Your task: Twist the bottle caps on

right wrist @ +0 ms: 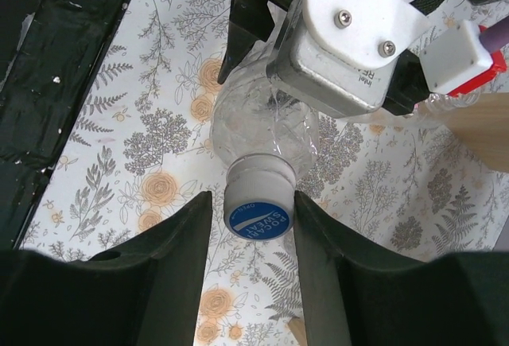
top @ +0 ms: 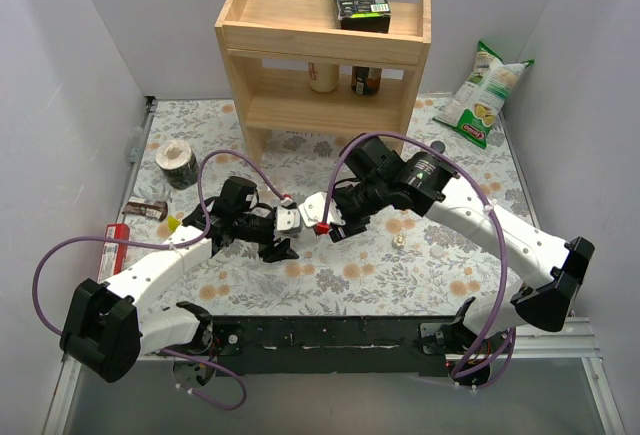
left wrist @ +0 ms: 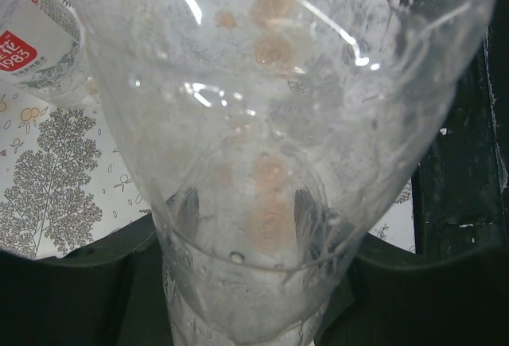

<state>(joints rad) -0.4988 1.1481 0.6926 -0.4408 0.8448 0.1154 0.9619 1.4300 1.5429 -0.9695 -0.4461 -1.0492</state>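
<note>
A clear bottle (right wrist: 262, 127) is held tilted between my two grippers above the middle of the floral table. My left gripper (top: 285, 223) is shut on its body; in the left wrist view the bottle (left wrist: 270, 83) fills the frame, with the dark fingers (left wrist: 187, 211) showing through it. A white cap with a blue top (right wrist: 258, 203) sits on the bottle's neck. My right gripper (right wrist: 254, 215) is part open around this cap, the right finger (right wrist: 318, 258) touching it and the left finger a sliver off. A second clear bottle with a red label (left wrist: 28, 36) lies beside it.
A wooden shelf (top: 325, 65) with two jars and a black box on top stands at the back. A chips bag (top: 485, 95) leans at the back right. A tape roll (top: 180, 163) is at the left. A small pale round thing (top: 398, 242) lies under the right arm.
</note>
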